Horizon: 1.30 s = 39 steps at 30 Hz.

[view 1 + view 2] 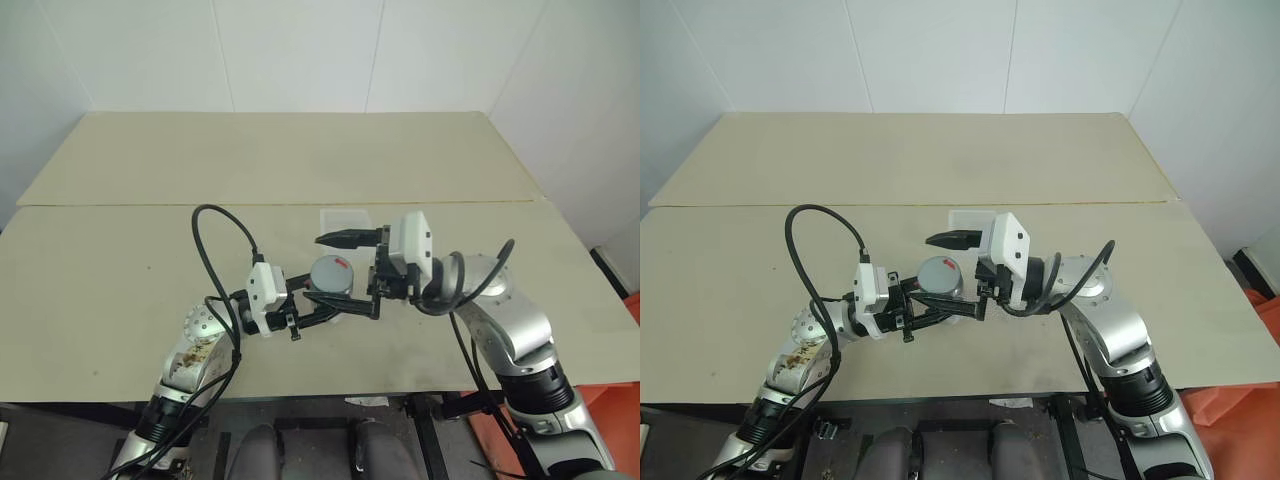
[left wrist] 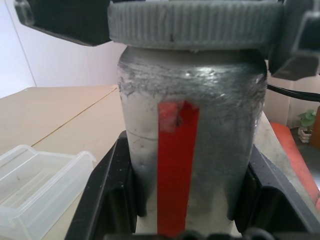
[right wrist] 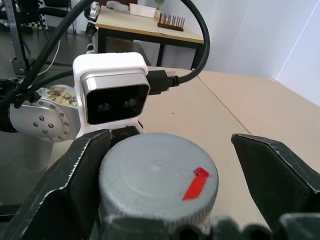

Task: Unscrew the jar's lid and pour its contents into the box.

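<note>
I hold the jar [image 2: 187, 150] in my left gripper [image 1: 322, 312], whose fingers pinch its body on both sides, above the table [image 1: 120, 300] near the front edge. The grey lid [image 3: 157, 182] is not yet off. My right gripper [image 1: 352, 272] has its jaws spread wide around the lid, one finger on each side; in the right wrist view the finger at 9 o'clock is very near the rim, maybe touching, and the one at 3 o'clock stands apart.

So the step in hand is, in my judgement, taking hold of the lid for unscrewing. The next move calls for closing the right jaws evenly on the ribbed rim and then turning, while the left grip stays firm.

The box [image 1: 345, 221] lies just beyond the jar at 12 o'clock, near the seam of the table. The table is free at 9 and 3 o'clock, so there is room to tilt the jar.
</note>
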### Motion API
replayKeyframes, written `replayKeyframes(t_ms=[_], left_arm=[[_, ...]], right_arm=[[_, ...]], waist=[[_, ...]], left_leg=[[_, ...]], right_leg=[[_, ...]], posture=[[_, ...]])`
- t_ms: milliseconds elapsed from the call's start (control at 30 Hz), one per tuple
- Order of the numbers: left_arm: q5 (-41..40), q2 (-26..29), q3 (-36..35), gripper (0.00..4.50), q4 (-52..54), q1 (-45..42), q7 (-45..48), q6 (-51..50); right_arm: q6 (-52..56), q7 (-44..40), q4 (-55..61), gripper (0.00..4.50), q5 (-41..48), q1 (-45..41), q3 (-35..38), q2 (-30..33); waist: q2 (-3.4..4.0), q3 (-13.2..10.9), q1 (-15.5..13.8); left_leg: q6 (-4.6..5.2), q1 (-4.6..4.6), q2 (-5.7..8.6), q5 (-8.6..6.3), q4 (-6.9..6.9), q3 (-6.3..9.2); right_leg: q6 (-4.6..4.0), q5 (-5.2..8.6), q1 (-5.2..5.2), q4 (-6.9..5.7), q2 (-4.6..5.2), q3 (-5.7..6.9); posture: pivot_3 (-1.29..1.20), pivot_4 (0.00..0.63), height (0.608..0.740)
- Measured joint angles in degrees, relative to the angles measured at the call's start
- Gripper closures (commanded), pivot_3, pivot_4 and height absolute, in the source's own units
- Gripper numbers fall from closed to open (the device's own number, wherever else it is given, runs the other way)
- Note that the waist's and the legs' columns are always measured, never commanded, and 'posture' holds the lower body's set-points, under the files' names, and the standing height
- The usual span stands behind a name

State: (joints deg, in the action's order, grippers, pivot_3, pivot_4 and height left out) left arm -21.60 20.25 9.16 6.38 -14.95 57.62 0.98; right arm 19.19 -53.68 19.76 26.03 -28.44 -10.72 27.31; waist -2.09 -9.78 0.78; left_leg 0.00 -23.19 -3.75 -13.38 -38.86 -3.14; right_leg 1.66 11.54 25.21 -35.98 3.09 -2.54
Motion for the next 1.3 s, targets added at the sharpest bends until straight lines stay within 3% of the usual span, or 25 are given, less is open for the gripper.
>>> replayKeyframes(t_ms=[500,800,1067,1300], left_arm=[[0.05,0.44,-0.28,2.53,-1.84,0.13,-0.03,0.23],[0.01,0.99,-0.38,2.53,-2.35,0.34,1.75,1.65],[0.01,1.01,-0.43,2.53,-2.51,0.34,2.04,1.83],[0.02,1.02,-0.44,2.53,-2.63,0.35,2.0,1.93]], right_arm=[[-0.15,-0.55,0.88,0.06,0.15,5.1,3.66,3.12],[-0.38,-1.13,0.28,0.06,0.84,7.8,10.01,7.9],[-0.48,-6.47,1.24,0.06,3.47,10.54,11.92,12.4],[1.95,-5.23,7.07,0.06,8.0,9.68,10.3,9.46]], waist=[[0.0,0.0,-0.03],[0.0,0.0,0.0],[0.0,0.0,-0.05],[0.0,0.0,0.04]], left_leg=[[0.0,0.0,0.0,0.0,0.0,0.0],[0.0,0.01,0.0,0.0,0.01,0.0],[0.0,0.01,0.01,0.0,0.01,0.01],[0.0,0.04,0.0,0.0,-0.01,0.02]], right_leg=[[0.01,0.01,-0.01,0.01,0.0,0.0],[0.03,0.03,-0.02,0.02,0.0,-0.01],[0.09,0.05,-0.04,0.03,0.0,-0.01],[0.21,0.12,-0.04,-0.01,-0.01,-0.02]], posture=[[0.0,0.15,0.74],[0.0,0.15,0.74],[0.0,0.15,0.74],[0.0,0.15,0.74]])
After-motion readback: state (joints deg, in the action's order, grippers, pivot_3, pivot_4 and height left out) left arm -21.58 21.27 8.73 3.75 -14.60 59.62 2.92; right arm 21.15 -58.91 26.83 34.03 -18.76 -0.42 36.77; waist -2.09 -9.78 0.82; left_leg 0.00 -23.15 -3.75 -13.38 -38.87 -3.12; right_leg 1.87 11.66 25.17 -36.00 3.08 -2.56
